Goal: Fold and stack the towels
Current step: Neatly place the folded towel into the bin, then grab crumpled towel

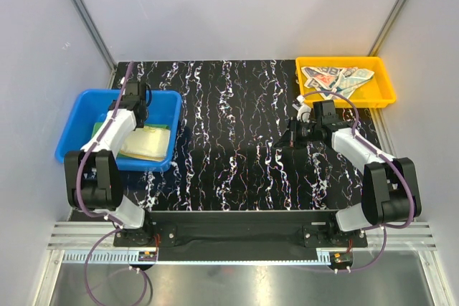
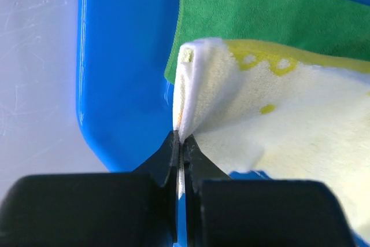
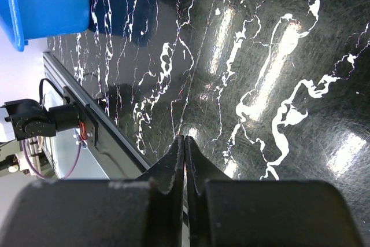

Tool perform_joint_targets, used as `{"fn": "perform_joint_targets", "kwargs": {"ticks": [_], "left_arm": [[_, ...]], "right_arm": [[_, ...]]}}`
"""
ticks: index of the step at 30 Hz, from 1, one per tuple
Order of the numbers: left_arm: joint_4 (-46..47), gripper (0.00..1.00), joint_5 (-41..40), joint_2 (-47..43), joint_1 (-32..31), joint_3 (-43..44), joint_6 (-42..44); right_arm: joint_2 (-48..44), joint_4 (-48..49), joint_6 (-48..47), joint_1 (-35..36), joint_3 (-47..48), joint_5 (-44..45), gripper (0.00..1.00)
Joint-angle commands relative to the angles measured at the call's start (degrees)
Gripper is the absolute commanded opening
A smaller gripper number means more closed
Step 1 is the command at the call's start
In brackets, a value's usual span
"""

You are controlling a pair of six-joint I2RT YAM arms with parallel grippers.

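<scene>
The left claw (image 2: 180,142) is clenched on a corner of the pale yellow towel (image 2: 300,125), probably to fold it over. Just beyond, the green towel (image 2: 260,15) lies beneath, both in the blue bin (image 2: 115,56). The right claw (image 3: 184,143) is clenched on nothing above the table (image 3: 260,56), with the printed towel (image 1: 337,78) beyond it in the yellow bin (image 1: 387,94).

The whole table (image 1: 237,127) is viewed from above, behind the arm bases (image 1: 237,234). The blue bin (image 1: 86,109) is seen close up from the left wrist; the table and that bin's corner, from the right wrist
</scene>
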Motion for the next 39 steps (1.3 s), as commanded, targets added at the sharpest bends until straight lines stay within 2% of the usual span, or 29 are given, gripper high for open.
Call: {"fn": "perform_joint_targets", "kwargs": {"ticks": [1,2,4,6,8,9,10,11,12,13,14,15,17,18,19,21,23,26,28,30,32,35,37,39], "left_arm": [[7.2,0.00,-4.5,2.0,1.8,-0.3,1.5],[7.9,0.02,-6.5,3.3,1.9,-0.5,1.2],[6.9,0.19,-9.0,4.8,2.2,1.0,-1.0],[5.5,0.20,-10.2,5.4,2.2,2.2,-1.9],[6.5,0.25,-10.7,4.7,2.3,2.4,-2.2],[6.2,0.43,-11.1,4.0,2.4,3.3,-2.6],[5.6,0.53,-11.6,3.9,2.4,4.1,-3.0],[5.0,0.57,-12.0,3.8,2.4,5.0,-3.5],[2.9,0.67,-11.7,3.6,2.4,7.3,-4.2],[1.9,0.70,-11.4,3.5,2.5,8.5,-5.6],[-2.1,0.75,-10.6,3.4,2.3,10.3,-6.6],[-4.4,0.80,-8.9,3.4,2.2,14.1,-9.3],[-7.5,0.99,0.1,2.1,1.8,17.5,-13.9],[-7.1,0.99,2.2,0.7,0.6,17.6,-15.1],[-4.8,0.99,6.5,-2.4,-1.2,16.0,-15.1],[-2.6,0.99,10.1,-5.8,-3.1,14.9,-14.7],[-1.7,0.99,17.1,-8.9,-5.5,15.1,-12.0],[-3.8,0.99,15.4,-9.7,-14.7,17.4,-8.8],[-4.8,0.99,17.1,-10.2,-20.6,18.9,-8.6],[-4.9,0.99,23.2,-12.2,-25.4,18.4,-10.0],[-0.9,0.99,30.5,-14.3,-28.9,16.1,-10.9],[4.9,0.99,30.3,-17.8,-37.9,10.8,-11.5],[6.2,0.99,29.1,-19.0,-39.5,8.7,-12.2],[7.9,0.99,31.8,-19.5,-39.9,7.2,-12.7]], "right_arm": [[-1.7,0.8,-1.7,0.2,1.4,-1.2,0.05],[-1.8,0.8,-1.8,0.1,1.4,-0.9,0.06],[-1.8,0.6,-2.0,0.1,1.4,-0.6,0.08],[-1.9,0.2,-2.2,0.1,1.5,0.4,0.10],[-1.8,-0.4,-2.2,0.1,2.1,2.2,0.18],[-1.8,-1.1,-2.0,0.1,2.3,2.9,0.23],[-1.8,-1.2,-1.8,0.1,2.6,4.0,0.24],[-1.7,-1.5,-1.2,0.1,3.2,4.6,0.26],[-1.8,-1.9,-0.9,0.1,3.6,5.2,0.27],[-2.0,-2.2,-0.4,0.1,3.9,5.6,0.29],[-2.2,-2.6,0.5,0.2,4.7,6.6,0.39],[-2.8,-2.6,1.1,0.2,5.1,7.4,0.44],[-3.6,-2.7,3.0,0.2,6.6,9.7,0.46],[-4.1,-3.1,3.5,0.2,7.4,10.5,0.48],[-4.4,-4.0,4.6,0.2,9.3,12.7,0.99],[-4.7,-5.6,4.9,0.1,11.9,15.4,1.00],[-4.2,-7.0,5.0,0.1,16.1,17.8,1.00],[-1.8,-8.6,5.9,0.0,21.0,19.9,1.00],[0.1,-7.8,8.3,-0.8,22.8,22.8,1.00],[1.8,-7.4,9.5,-3.5,23.9,23.0,1.00],[2.5,-7.1,11.4,-5.5,25.0,29.4,1.00],[3.6,-5.1,11.2,-11.3,27.0,32.9,1.00],[6.5,-5.7,9.4,-14.9,29.5,33.6,1.00],[11.5,-9.4,4.8,-16.1,35.9,37.9,1.00]]}}
